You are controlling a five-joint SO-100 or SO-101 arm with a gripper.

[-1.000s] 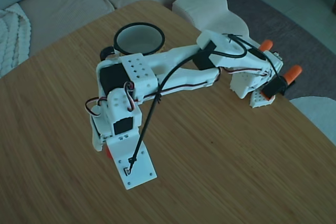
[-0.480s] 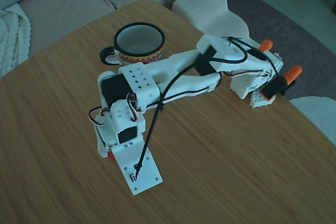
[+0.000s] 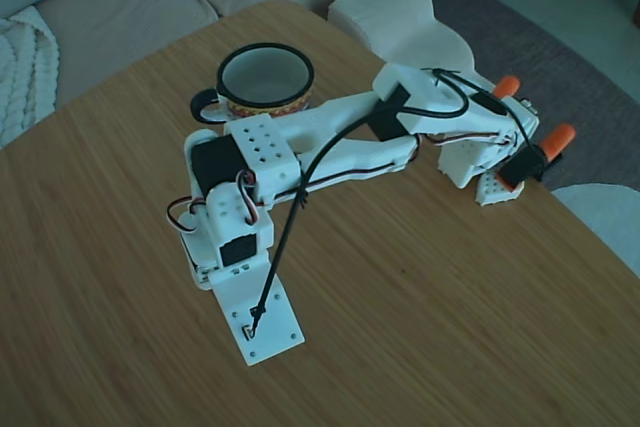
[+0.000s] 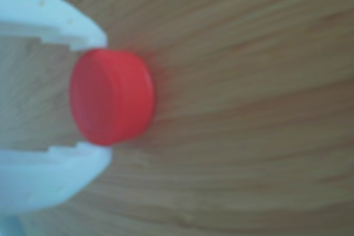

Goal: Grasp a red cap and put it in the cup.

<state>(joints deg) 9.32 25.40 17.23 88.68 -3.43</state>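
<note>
On the wooden surface (image 3: 420, 307) my white arm (image 3: 340, 142) lies folded low, elbow bent near the cup (image 3: 262, 85), the forearm reaching down toward the lower left of the fixed view. In the other view my tool (image 4: 94, 100) enters from the left edge, its two pale plastic fingers (image 4: 50, 17) pressed against the top and bottom of the red cap (image 4: 113, 96), clamped on it. The cap is a smooth, round, glossy disc, seen on edge over the grained bamboo. The cup stands upright behind my arm, white inside, black-rimmed, with a patterned band.
</note>
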